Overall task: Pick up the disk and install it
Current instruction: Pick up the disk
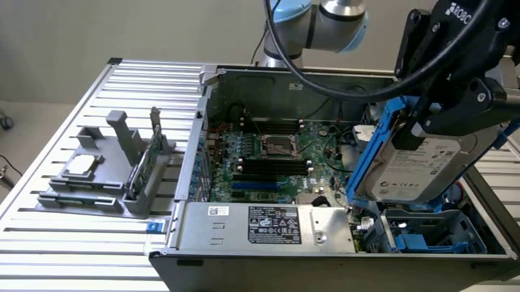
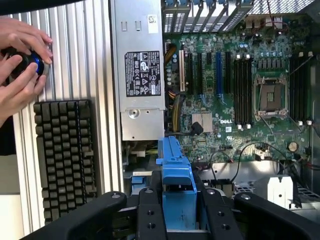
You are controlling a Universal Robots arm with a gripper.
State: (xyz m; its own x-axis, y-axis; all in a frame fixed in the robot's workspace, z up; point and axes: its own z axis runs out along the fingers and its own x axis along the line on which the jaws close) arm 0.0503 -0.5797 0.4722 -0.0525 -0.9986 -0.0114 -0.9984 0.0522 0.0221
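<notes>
Aloft, tool point(image 1: 456, 125) clamped around the disk point(image 1: 418, 167), upper end hidden behind it, over computer case point(image 1: 309, 271).

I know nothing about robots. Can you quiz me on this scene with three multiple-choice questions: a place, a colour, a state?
1. Where is the disk?
A. on the floor
B. in the air above the open computer case
C. in a closed drawer

2. The carrier around it is:
A. blue
B. red
C. yellow

3. The gripper is:
A. open and empty
B. shut on nothing
C. shut on the disk

Answers: 1 B, it hangs over the case; 2 A, a blue frame edges it; 3 C, it clamps the disk's top.
</notes>
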